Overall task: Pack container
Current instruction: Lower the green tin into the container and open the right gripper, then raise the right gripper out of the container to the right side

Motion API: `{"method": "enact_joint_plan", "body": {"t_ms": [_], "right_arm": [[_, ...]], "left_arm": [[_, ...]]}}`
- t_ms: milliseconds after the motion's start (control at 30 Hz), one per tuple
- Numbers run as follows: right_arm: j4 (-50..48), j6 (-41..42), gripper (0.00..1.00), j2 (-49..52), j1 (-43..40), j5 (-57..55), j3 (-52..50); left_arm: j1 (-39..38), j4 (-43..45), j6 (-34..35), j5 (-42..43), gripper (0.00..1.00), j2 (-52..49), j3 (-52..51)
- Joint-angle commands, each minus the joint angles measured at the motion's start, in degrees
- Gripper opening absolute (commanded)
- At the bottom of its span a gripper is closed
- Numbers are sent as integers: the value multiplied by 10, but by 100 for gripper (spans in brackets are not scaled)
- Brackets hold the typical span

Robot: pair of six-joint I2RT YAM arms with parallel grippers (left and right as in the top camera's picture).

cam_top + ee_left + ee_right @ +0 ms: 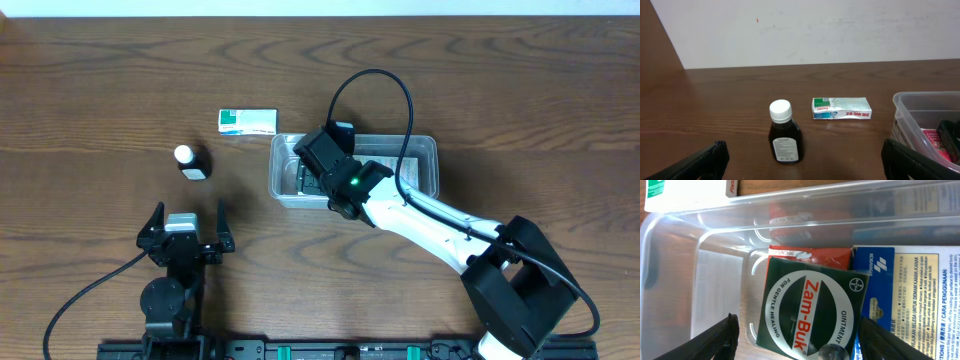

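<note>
Looks like a robot test bench in a lab: bare wood table [100, 80], plain white wall [815, 30] far behind, black mounting rail [300, 351] along the near edge.

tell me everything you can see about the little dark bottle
The bottle is small and dark brown, possibly glass or plastic, with a white ribbed cap and a pale label whose print is too small to read. It stands upright and capped on the wooden table, left of a green-and-white box and apart from it, outside the container. Only the table touches it; the open left end effector faces it from a distance.
</note>
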State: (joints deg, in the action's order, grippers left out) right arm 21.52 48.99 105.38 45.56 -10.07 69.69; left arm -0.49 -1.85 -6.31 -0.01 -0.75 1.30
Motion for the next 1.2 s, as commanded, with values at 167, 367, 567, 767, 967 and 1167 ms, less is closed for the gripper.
{"method": "enact_joint_plan", "body": {"t_ms": [167, 367, 567, 767, 967, 1167], "right_arm": [[29, -54, 86, -41, 6, -1, 56], [111, -111, 99, -155, -28, -42, 116], [173, -139, 99, -267, -151, -65, 121], [253, -139, 99, -314, -327, -86, 121], [325, -139, 99, -311, -445, -86, 120], [363, -139, 99, -311, -468, -86, 120]], "left_arm": [[-2, -22, -10, -13, 98, 0, -11], [-2, -22, -10, -13, 98, 0, -11], [-2, -22, -10, -13, 98, 0, -11], [-2, -22, -10, -13, 98, 0, -11], [-2, -22, -10, -13, 98, 0, -11], [-2, -22, -10, -13, 98, 0, -11]]}}
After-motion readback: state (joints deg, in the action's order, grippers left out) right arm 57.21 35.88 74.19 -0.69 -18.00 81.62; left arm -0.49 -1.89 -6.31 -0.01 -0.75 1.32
